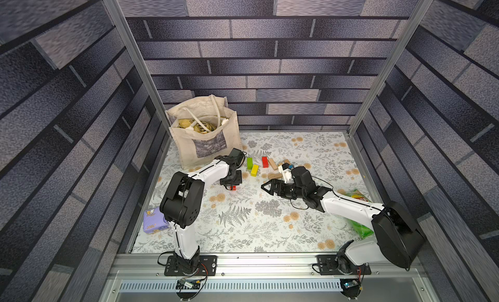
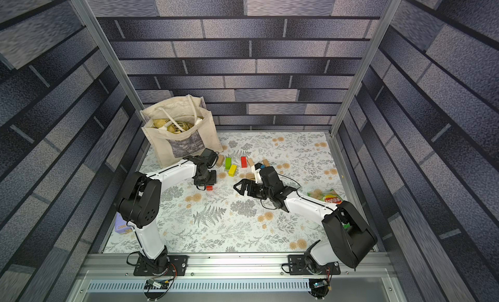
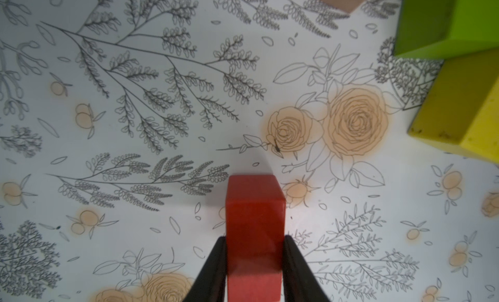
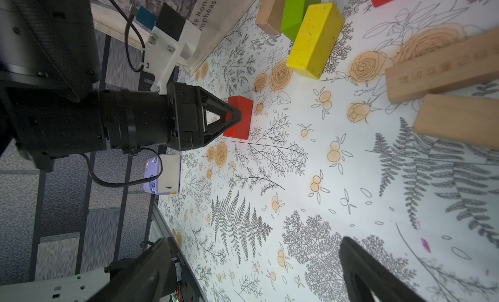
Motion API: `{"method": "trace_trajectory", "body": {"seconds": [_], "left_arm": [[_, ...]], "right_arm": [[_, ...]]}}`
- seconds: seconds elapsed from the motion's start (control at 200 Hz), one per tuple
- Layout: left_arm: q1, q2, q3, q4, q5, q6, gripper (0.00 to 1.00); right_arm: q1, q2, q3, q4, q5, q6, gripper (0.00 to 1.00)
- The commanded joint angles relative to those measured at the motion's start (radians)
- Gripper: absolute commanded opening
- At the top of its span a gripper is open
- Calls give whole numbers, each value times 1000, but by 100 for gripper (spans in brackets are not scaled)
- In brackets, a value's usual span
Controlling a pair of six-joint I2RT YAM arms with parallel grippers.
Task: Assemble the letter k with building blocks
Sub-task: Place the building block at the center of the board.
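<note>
The left gripper [image 3: 254,238] is closed to a narrow gap on a red block [image 1: 233,188], with one finger against each of two opposite sides. The block sticks out past the fingertips. In both top views it sits just left of the frame's centre, over the flowered counter [image 1: 243,233]. I cannot tell whether the block's end touches the counter.

The right gripper [image 1: 267,184] stands wide open and holds nothing, near the centre of the frame and apart from the red block.

Above centre lie a green block [image 1: 249,163] and a yellow block [image 1: 254,170], a second red block [image 1: 265,162] and several plain wooden blocks [image 1: 272,164]. The right arm's wrist covers some of the wooden ones, so their number is unclear. The left arm hides part of a purple packet [image 1: 152,219] at lower left. The right arm hides most of a green crisp packet [image 1: 356,196].
</note>
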State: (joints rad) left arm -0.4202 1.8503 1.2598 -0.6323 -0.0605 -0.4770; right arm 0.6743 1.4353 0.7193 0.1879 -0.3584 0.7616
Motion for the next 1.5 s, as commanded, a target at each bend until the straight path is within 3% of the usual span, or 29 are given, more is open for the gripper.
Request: {"method": "trace_trajectory", "body": {"seconds": [0.0, 0.616, 1.152, 1.493], "left_arm": [[10, 10, 25, 8, 10, 20, 7], [24, 53, 48, 1, 28, 31, 15], [18, 59, 78, -20, 18, 46, 39], [7, 50, 103, -42, 0, 56, 45]], "right_arm": [[10, 13, 34, -19, 15, -25, 100], [10, 30, 48, -21, 5, -34, 100], [9, 35, 46, -17, -4, -40, 100], [10, 36, 42, -13, -4, -40, 100]]}}
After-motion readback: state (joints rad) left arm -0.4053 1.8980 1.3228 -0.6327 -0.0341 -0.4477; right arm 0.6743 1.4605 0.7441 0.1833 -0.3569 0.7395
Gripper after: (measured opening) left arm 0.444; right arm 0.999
